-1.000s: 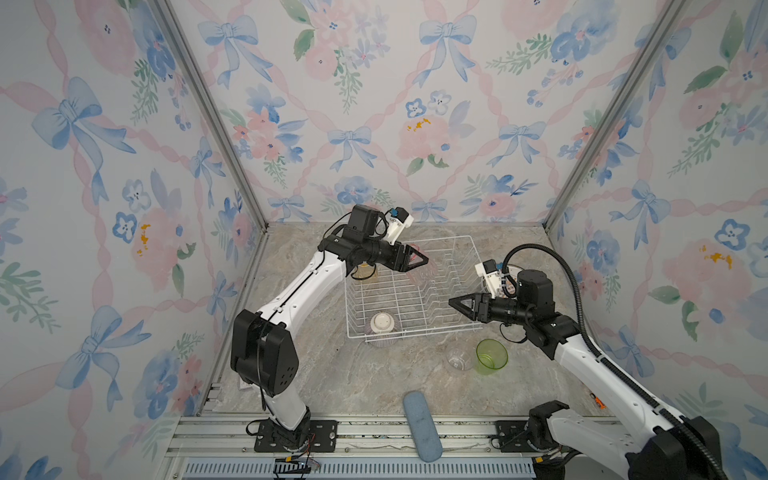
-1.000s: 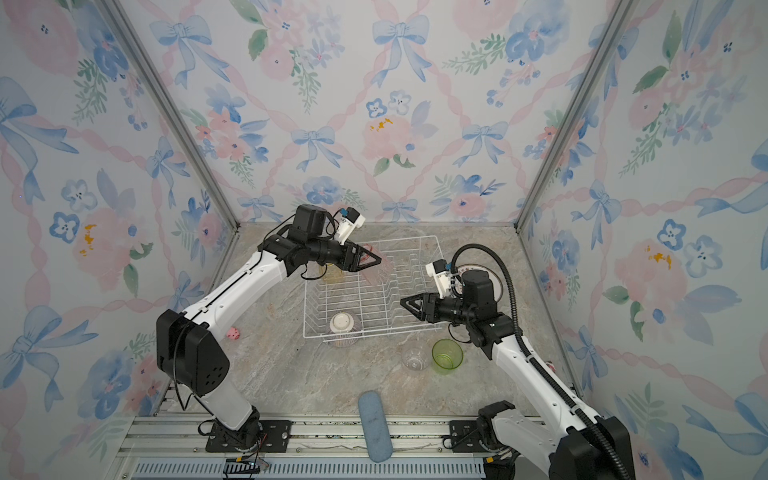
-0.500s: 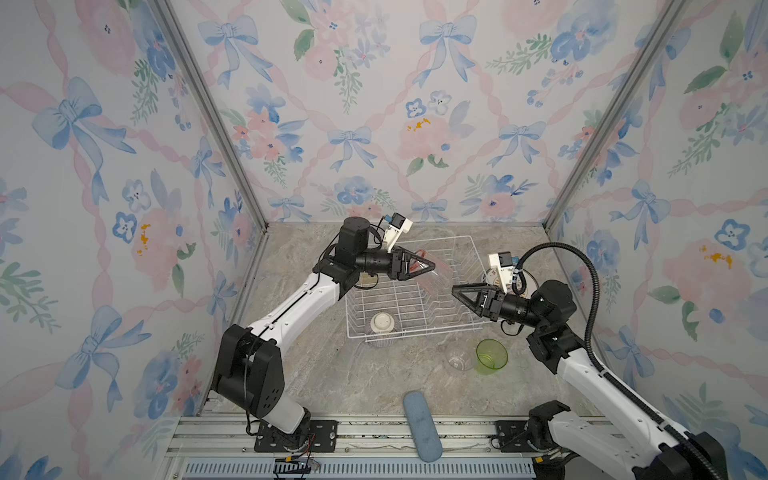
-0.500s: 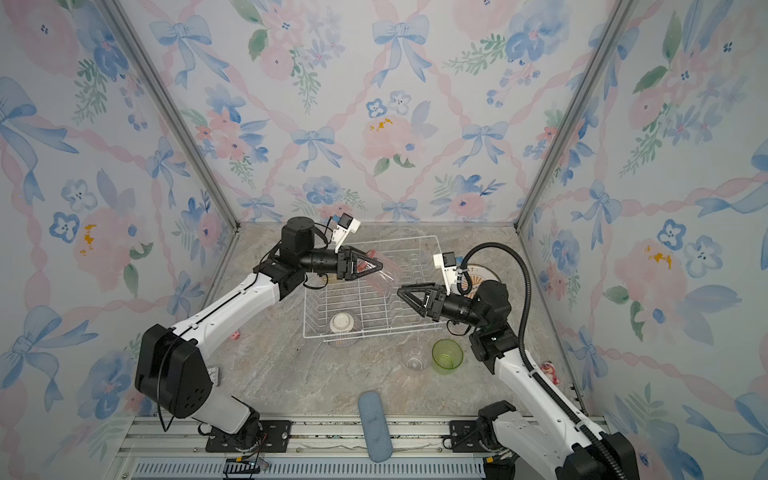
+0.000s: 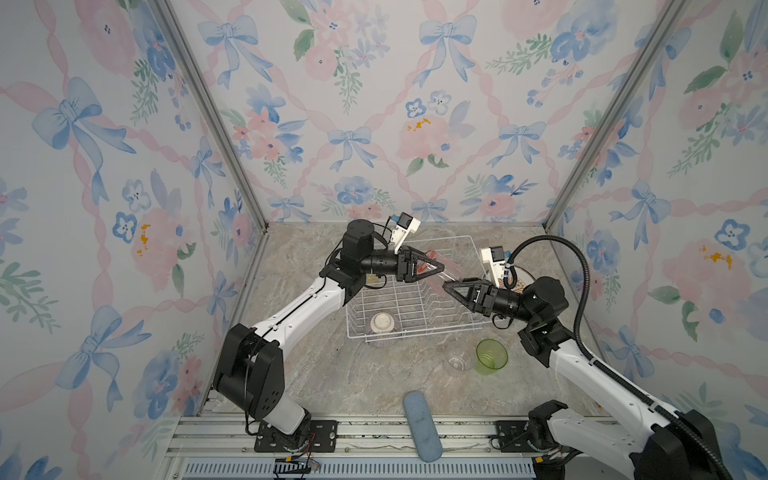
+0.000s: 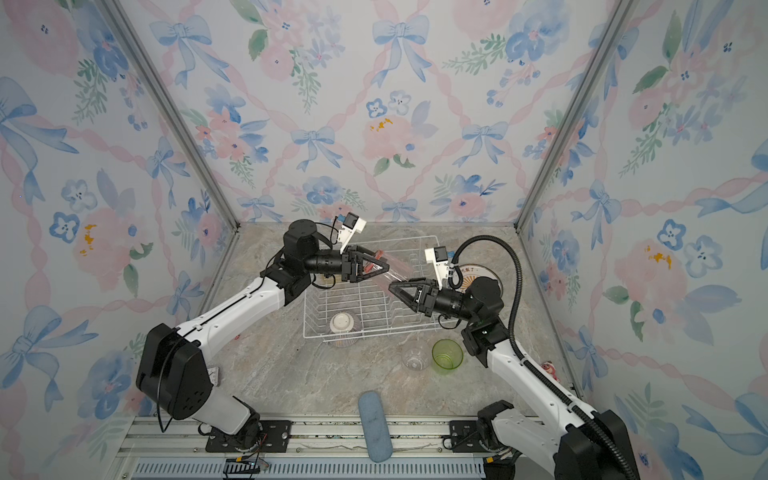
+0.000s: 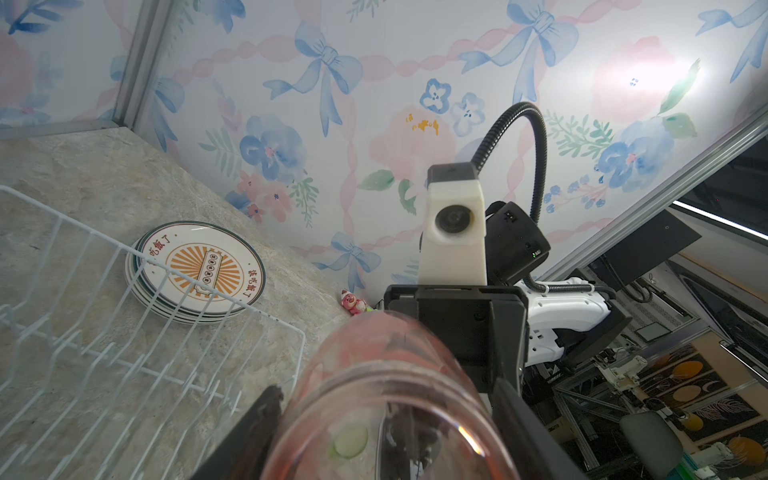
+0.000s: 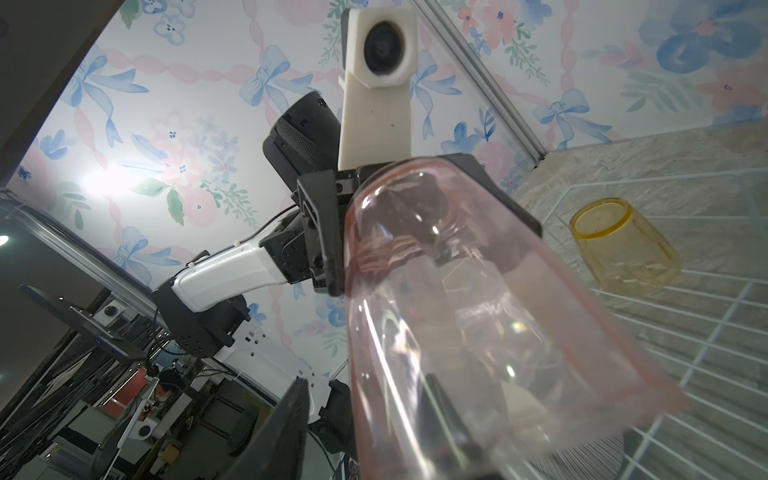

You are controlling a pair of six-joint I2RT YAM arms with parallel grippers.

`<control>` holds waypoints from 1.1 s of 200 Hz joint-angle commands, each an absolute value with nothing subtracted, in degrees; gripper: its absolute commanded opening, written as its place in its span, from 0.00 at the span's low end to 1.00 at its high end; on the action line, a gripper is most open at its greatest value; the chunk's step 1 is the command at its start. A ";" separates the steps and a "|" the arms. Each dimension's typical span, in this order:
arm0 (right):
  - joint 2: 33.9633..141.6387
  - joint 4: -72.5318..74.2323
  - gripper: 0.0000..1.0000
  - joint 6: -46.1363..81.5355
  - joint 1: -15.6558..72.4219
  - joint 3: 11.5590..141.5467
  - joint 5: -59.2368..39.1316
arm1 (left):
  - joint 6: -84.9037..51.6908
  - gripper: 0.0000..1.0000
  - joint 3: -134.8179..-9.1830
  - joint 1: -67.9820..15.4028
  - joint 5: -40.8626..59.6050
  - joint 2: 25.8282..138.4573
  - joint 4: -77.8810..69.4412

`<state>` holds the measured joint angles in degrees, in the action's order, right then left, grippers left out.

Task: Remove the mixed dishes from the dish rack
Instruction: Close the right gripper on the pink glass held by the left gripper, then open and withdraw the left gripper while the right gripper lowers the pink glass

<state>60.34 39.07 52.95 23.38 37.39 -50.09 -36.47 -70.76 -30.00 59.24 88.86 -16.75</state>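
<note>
My left gripper (image 5: 438, 266) (image 6: 384, 265) is shut on the base end of a pink tumbler (image 5: 446, 272) (image 7: 386, 374), held lying sideways above the white wire dish rack (image 5: 415, 333) (image 6: 386, 330). My right gripper (image 5: 448, 287) (image 8: 365, 407) meets the tumbler's (image 8: 478, 311) mouth. It is open, with one finger inside the rim and the other outside, a gap showing. A yellow tumbler (image 8: 623, 249) and an upturned bowl (image 5: 382, 322) sit in the rack. A green tumbler (image 5: 491, 356) and a clear tumbler (image 5: 459, 359) stand on the table. Stacked plates (image 7: 195, 270) lie beyond the rack.
A blue-grey pad (image 5: 422, 426) lies at the table's front edge. A small pink toy (image 7: 353, 302) sits by the right wall. The floral walls close in on three sides, and the two arms meet over the rack's right half.
My left gripper has carried the pink tumbler to the right over the rack. The right gripper has risen and reached left until its fingers straddle the tumbler's rim.
</note>
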 commanded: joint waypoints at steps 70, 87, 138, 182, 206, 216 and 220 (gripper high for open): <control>64.65 50.93 0.02 57.62 24.05 40.93 -48.65 | -39.11 0.53 -69.43 -31.11 60.19 87.44 -22.94; 64.65 50.35 0.00 57.31 24.03 41.20 -48.50 | -39.07 0.54 -69.09 -31.26 60.12 87.16 -22.88; 61.71 32.99 0.00 48.05 24.20 44.66 -50.18 | -38.07 0.72 -66.01 -29.39 57.25 82.49 -22.97; 55.45 -4.39 0.00 26.08 26.62 52.14 -48.67 | -34.51 0.74 -63.31 -23.91 52.49 75.71 -15.82; 54.94 -26.25 0.00 14.76 30.56 58.48 -41.13 | -23.44 0.74 -67.74 -24.07 38.67 72.94 4.79; 55.79 -34.26 0.00 10.80 33.67 61.52 -36.30 | -20.53 0.74 -69.32 -24.49 30.15 71.97 12.31; 56.23 -36.79 0.00 9.69 35.16 62.44 -34.49 | -19.76 0.74 -69.73 -24.71 26.94 71.66 14.84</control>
